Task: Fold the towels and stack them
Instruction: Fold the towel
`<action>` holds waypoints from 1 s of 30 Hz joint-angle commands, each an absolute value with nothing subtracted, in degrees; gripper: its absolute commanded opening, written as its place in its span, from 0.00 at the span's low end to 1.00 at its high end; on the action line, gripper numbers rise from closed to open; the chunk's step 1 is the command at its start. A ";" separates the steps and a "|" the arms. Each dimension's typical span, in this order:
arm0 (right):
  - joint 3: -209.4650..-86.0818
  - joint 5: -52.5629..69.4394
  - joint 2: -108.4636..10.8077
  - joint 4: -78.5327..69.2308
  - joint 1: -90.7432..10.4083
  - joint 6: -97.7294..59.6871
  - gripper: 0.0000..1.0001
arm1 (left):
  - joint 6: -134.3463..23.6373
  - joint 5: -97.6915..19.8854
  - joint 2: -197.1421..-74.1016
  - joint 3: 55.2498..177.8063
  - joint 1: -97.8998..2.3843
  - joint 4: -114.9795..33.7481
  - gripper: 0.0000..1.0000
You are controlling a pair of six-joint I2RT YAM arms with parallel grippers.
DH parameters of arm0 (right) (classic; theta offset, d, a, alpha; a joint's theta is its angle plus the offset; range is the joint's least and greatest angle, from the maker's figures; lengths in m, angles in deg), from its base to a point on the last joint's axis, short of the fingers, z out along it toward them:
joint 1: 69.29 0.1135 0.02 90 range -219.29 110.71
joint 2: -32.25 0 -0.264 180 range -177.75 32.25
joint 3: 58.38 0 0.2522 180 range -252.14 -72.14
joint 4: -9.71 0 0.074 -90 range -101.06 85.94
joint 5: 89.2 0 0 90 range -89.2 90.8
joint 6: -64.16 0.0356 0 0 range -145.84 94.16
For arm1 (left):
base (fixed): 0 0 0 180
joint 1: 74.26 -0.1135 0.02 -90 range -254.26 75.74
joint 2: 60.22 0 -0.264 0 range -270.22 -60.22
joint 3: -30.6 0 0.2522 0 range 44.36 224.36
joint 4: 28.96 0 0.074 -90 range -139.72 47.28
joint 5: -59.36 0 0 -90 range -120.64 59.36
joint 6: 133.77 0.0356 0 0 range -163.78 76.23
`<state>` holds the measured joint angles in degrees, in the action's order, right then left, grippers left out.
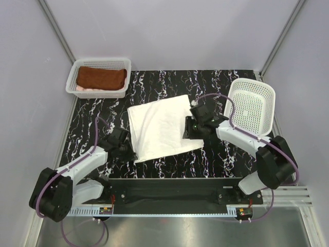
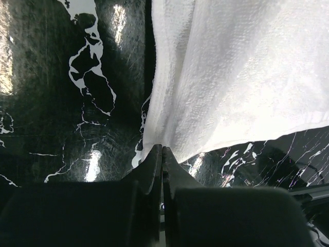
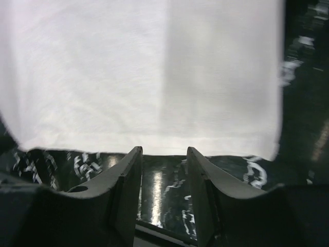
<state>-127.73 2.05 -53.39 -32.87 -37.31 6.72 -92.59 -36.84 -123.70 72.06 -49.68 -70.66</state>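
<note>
The white towel point(image 1: 163, 128) lies spread flat in the middle of the black marbled table. My left gripper point(image 1: 131, 153) sits at its near-left corner, jaws shut, and the towel's corner point(image 2: 159, 139) runs right into the closed tips point(image 2: 162, 148). My right gripper point(image 1: 189, 127) is at the towel's right edge, open, with nothing between its fingers; its tips point(image 3: 164, 150) hover over the towel, just inside that edge. The rust-brown towel point(image 1: 101, 77) lies folded in the far-left basket on top of the pale pink towel point(image 1: 84, 89), of which only an edge shows.
A white mesh basket point(image 1: 123, 64) holding the two towels stands at the back left corner. A second white mesh basket point(image 1: 252, 105) leans tilted at the back right, close behind my right arm. Grey walls enclose the table on three sides.
</note>
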 commanded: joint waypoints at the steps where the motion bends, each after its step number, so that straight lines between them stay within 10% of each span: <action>1: -130.41 9.13 -52.38 -21.92 -31.69 -1.30 0.47 | -93.70 -37.85 -123.50 71.52 -49.38 -67.94 0.00; 10: -140.42 14.76 -65.12 -17.59 -23.42 -4.93 0.36 | -93.78 -35.39 -123.67 71.78 -49.47 -68.91 0.00; 17: -139.11 23.03 -68.38 -8.54 -17.62 -12.38 0.54 | -94.31 -35.65 -121.83 72.84 -49.39 -71.10 0.00; 30: -143.24 21.37 -78.48 -6.60 -13.31 -10.37 0.46 | -96.07 -35.39 -121.39 68.27 -49.21 -70.58 0.00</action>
<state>-141.15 21.42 -77.92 -9.77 -14.93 -10.74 -95.56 -36.49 -121.73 69.48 -49.57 -69.79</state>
